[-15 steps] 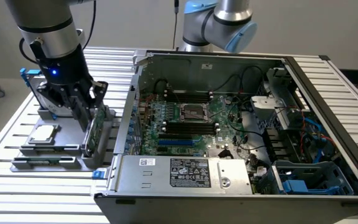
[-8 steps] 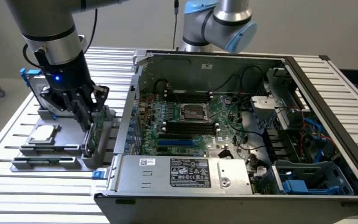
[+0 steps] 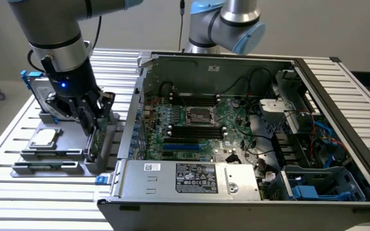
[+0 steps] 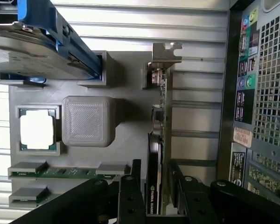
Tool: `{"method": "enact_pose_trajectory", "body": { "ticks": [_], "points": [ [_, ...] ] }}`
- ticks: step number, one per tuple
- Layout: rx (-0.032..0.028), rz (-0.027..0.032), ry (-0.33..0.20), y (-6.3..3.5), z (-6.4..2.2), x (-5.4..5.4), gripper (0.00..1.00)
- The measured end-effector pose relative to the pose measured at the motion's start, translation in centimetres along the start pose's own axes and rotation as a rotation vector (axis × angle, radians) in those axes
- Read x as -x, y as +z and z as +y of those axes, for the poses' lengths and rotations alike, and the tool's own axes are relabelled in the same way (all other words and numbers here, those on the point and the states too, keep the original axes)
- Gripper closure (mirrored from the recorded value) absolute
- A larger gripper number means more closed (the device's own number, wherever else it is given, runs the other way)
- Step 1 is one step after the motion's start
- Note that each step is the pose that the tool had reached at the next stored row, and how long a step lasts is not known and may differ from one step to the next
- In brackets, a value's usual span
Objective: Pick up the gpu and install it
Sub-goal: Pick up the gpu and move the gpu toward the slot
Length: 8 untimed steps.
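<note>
While the arm (image 3: 56,53) hangs straight down at the exterior view's left of the computer case (image 3: 236,65), its fingers (image 4: 136,173) stand spread, one either side of the gpu (image 4: 154,156); the card sits on edge in the grey holder (image 4: 130,93) beside the case; the gripper covers its far end; whether the fingers touch it, hard to tell.

The gpu (image 4: 154,144) stands upright in the tray (image 4: 128,128) (tool (image 4: 155,165) astride it).
</note>
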<state>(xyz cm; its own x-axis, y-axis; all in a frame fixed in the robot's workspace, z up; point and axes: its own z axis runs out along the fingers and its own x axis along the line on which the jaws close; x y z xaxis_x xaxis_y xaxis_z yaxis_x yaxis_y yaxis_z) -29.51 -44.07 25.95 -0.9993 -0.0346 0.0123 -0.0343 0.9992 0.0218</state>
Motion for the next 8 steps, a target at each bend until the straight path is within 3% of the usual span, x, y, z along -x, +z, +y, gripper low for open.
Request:
{"method": "enact_pose_trajectory", "body": {
  "ticks": [8],
  "points": [
    [-0.0005, -0.0103, -0.004, 0.90, 0.29, 0.04, 0.64]
  ]
}}
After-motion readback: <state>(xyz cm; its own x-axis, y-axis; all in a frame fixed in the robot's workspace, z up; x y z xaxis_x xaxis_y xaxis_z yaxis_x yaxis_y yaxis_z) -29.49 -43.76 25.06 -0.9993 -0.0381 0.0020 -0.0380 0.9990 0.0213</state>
